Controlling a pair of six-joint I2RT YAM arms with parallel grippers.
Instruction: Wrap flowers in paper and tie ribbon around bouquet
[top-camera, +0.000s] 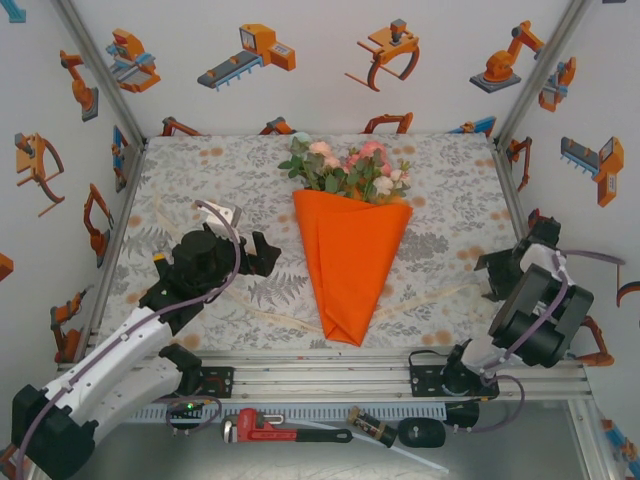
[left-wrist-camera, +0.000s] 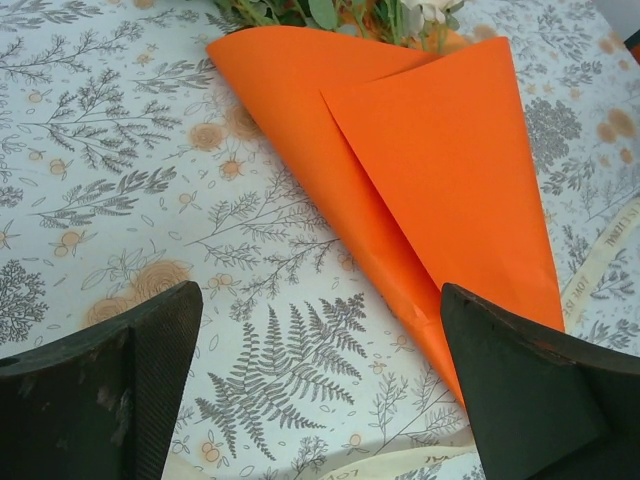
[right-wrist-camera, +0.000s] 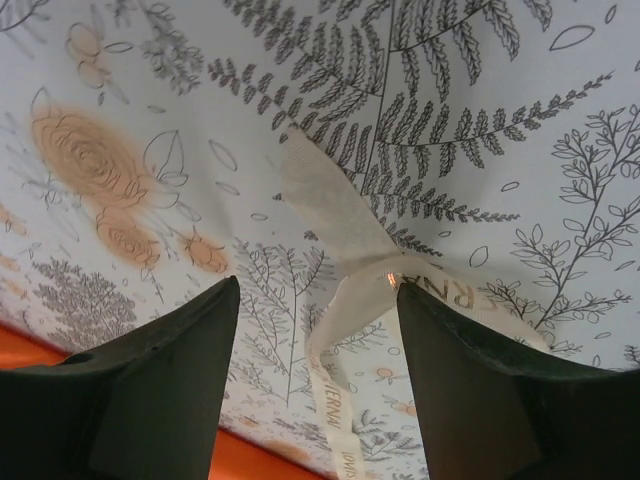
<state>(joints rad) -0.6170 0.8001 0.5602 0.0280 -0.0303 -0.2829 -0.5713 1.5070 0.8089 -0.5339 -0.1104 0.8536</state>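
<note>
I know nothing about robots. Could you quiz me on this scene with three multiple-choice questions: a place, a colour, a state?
1. Where does the ribbon run?
A under the paper cone's narrow end
B knotted round the cone
C coiled by the far wall

2. What colour is the paper?
A blue
B orange
C white

3. How is the left gripper?
A open and empty
B shut on the paper
C shut on the ribbon

Answers:
1 A, the strip emerges on both sides of the cone's lower end.
2 B, the sheet is bright orange.
3 A, its jaws stand wide apart, with nothing held.
</note>
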